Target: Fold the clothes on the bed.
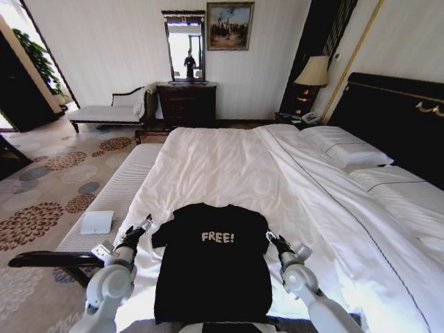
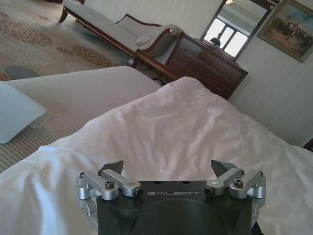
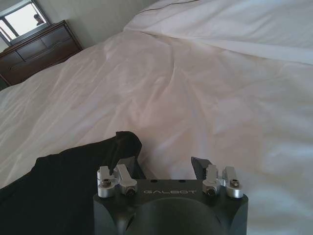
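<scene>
Your black T-shirt (image 1: 211, 267) lies flat, "FREE!" lettering up, on the white duvet (image 1: 229, 163) at the near edge of the bed (image 1: 388, 208). Your 2 grippers flank it: the left gripper (image 1: 143, 225) beside 1 sleeve, the right gripper (image 1: 272, 238) at the other, its fingers (image 3: 200, 166) by the sleeve's edge. Both jaws stand spread wide, holding nothing.
</scene>
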Motion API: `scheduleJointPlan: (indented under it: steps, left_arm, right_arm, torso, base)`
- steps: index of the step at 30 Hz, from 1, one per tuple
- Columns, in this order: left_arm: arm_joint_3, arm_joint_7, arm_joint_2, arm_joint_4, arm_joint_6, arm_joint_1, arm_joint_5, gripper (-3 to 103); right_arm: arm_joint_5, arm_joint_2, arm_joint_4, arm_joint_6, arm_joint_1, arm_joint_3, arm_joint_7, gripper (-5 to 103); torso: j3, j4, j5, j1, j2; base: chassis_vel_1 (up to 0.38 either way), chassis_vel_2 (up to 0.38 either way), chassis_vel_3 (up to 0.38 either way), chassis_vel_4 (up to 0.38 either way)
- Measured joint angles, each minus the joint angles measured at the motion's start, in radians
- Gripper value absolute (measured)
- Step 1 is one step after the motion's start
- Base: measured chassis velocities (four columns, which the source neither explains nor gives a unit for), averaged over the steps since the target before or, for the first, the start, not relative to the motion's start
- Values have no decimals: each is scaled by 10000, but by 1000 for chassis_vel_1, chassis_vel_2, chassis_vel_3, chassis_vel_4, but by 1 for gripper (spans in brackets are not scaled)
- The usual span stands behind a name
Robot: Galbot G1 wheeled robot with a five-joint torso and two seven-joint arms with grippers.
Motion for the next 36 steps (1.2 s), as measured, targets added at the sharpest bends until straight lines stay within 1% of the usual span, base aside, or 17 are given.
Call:
scheduleJointPlan:
  steps: [2, 3, 5, 7, 16, 28, 30, 31, 32, 34, 36]
  left_arm:
    - [0, 0, -8, 5, -1, 0, 0, 100]
    - [4, 0, -25, 17, -1, 0, 0, 100]
    - [9, 0, -39, 28, -1, 3, 0, 100]
    - [13, 0, -44, 29, -1, 5, 5, 100]
    - [35, -8, -115, -28, -2, 58, 49, 100]
    - [0, -12, -257, -194, -4, 189, 177, 100]
    - [26, -12, -303, -199, -10, 204, 225, 100]
    - [26, -12, -303, -199, -10, 204, 225, 100]
    - [43, -12, -330, -199, -13, 209, 254, 100]
    - [60, -12, -354, -204, -15, 220, 284, 100]
    - [64, -12, -365, -215, -17, 231, 292, 100]
  right_arm:
    - [-4, -4, 0, 1, -16, -10, -1, 68]
    - [-8, -2, 7, 1, -54, -31, -4, 62]
    - [-15, 20, 25, 3, -99, -40, -11, 57]
    - [-24, 25, 26, 4, -122, -50, -16, 56]
    - [-106, -46, 28, 17, -224, -117, -55, 52]
    - [-208, -209, 321, 41, -535, -259, -119, 52]
    - [-257, -225, 319, 61, -552, -280, -142, 48]
    - [-257, -225, 319, 61, -552, -280, -142, 48]
    - [-272, -233, 317, 75, -563, -284, -149, 46]
    - [-282, -251, 320, 90, -594, -283, -156, 35]
    - [-284, -263, 332, 97, -616, -273, -162, 35]
  torso:
    - [0, 0, 0, 0, 0]
    - [0, -1, 0, 0, 0]
    - [0, 0, -1, 0, 0]
    - [0, 0, 0, 0, 0]
    - [0, 0, -1, 0, 0]
    - [0, 0, -1, 0, 0]
    - [0, 0, -1, -1, 0]
    - [0, 0, -1, -1, 0]
    - [0, 0, -1, 0, 0]
    - [0, 0, -1, 0, 0]
    - [0, 0, -1, 0, 0]
  base:
    - [0, 0, 0, 0]
    - [0, 0, 0, 0]
    - [0, 0, 0, 0]
    - [0, 0, 0, 0]
    - [0, 0, 0, 0]
    - [0, 0, 0, 0]
    - [0, 0, 0, 0]
    - [0, 0, 0, 0]
    - [0, 0, 0, 0]
    - [0, 0, 0, 0]
    - [0, 0, 0, 0]
